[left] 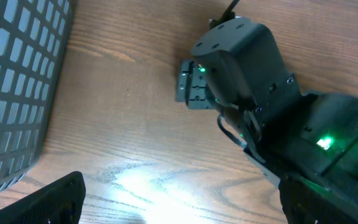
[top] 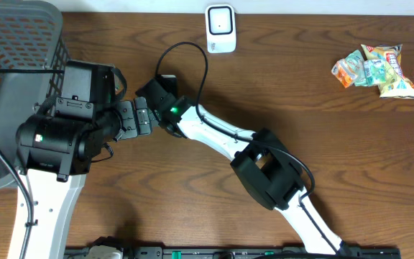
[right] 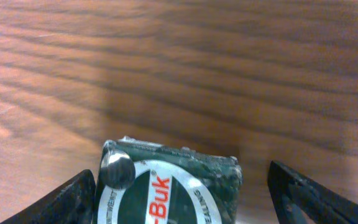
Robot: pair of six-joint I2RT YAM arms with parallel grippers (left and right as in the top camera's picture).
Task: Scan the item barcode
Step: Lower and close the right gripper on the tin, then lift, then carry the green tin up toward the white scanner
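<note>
Below and left of the white scanner (top: 221,29), seen from overhead, my right gripper (top: 157,88) sits low over the counter (top: 322,129), with its arm running back toward the near right. That view hides the item under the gripper.

Right wrist view fills the gap. A dark green packet (right: 173,186) lies flat on the wood between the jaws, with a round white label and red lettering ending "-Buk". The jaws are spread on either side and are not pinching it. One finger (right: 73,199) is just beside the packet's edge, and the other is well clear, with bare wood between it and the packet. I see no barcode from this angle.

Left gripper (top: 136,119) is further left of the scanner, just beside the right gripper. Its own wrist view looks across at the right gripper's black body, which has green lights on. Left jaws are spread wide. One dark finger (left: 48,199) shows in the low corner, and only wood grain lies between the jaws. The other finger blends into the dark arm behind it.

The overhead view shows these:
- Snack packets (top: 376,68) lie in a small heap right of the scanner, well apart from both arms.
- A grey mesh basket (top: 13,72) stands far left of the scanner, beside the left arm.
- A dark rail (top: 228,252) runs along the near edge.

Surface is brown wood with a strong grain. The left wrist view shows a bright patch of glare on it.
</note>
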